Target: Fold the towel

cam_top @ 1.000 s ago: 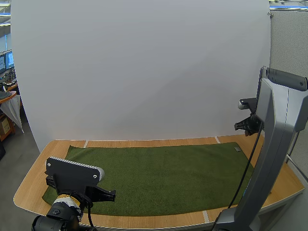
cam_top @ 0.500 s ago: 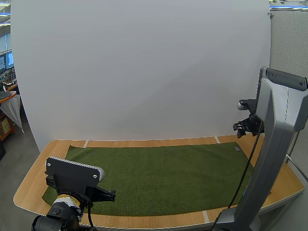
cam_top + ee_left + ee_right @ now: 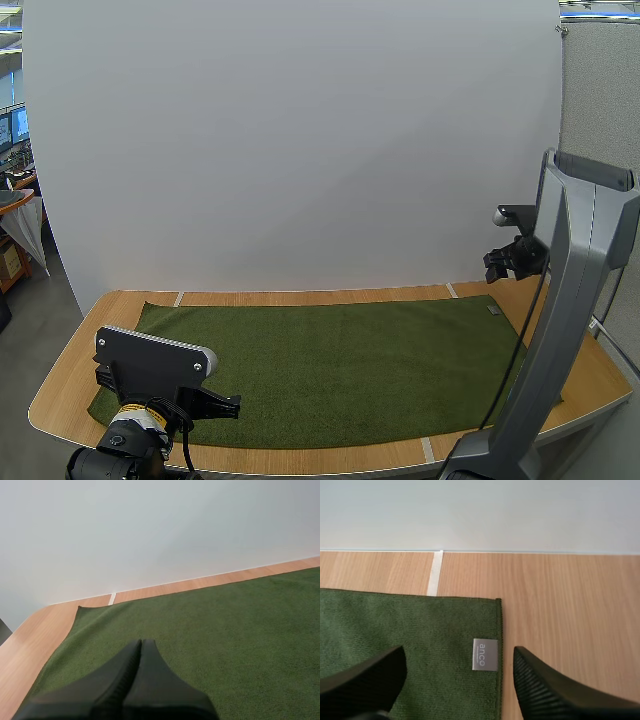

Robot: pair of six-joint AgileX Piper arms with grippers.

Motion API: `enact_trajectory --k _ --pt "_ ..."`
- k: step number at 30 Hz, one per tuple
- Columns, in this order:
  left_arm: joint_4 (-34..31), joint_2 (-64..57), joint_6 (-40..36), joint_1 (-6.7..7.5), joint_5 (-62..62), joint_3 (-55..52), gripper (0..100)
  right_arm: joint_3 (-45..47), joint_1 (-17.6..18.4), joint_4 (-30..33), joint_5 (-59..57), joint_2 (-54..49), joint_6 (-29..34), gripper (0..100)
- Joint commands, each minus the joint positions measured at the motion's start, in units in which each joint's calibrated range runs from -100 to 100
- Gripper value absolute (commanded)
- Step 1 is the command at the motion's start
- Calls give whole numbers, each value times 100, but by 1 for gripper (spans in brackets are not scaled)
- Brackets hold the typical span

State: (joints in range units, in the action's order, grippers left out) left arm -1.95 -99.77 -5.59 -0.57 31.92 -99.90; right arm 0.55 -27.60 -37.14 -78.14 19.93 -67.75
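A dark green towel [image 3: 320, 365] lies spread flat over the wooden table [image 3: 60, 375]. My left gripper [image 3: 228, 404] hovers low over the towel's near left part, its fingers [image 3: 137, 655] pressed together as one dark wedge above the green cloth [image 3: 225, 630]. My right gripper [image 3: 500, 268] hangs above the towel's far right corner. Its fingers [image 3: 535, 680] stand apart on either side of that corner [image 3: 492, 605], where a small grey label [image 3: 485, 654] is sewn on.
A white backdrop [image 3: 300, 150] rises behind the table. Bare wood [image 3: 570, 610] runs to the right of the towel's edge and along the back. White tape marks [image 3: 435, 572] cross the table near the back wall.
My right gripper has opened wider above the far right corner. The left arm and the towel have not moved.
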Motion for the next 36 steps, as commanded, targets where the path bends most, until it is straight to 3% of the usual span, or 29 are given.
enact_trajectory --k 1,16,30,36 --pt "-8 -23 -32 16 -47 -10 0 -404 -105 -63 -444 244 -70 100" --pt "-8 -23 -32 16 -47 -10 0 -1544 -136 -82 -1186 1275 -371 100" --pt "-8 -23 -32 16 -47 -10 0 -1541 89 -469 -1196 1577 -791 100" --pt "-8 -23 -32 16 -47 -10 0 -1541 127 -556 -635 1576 -905 100"
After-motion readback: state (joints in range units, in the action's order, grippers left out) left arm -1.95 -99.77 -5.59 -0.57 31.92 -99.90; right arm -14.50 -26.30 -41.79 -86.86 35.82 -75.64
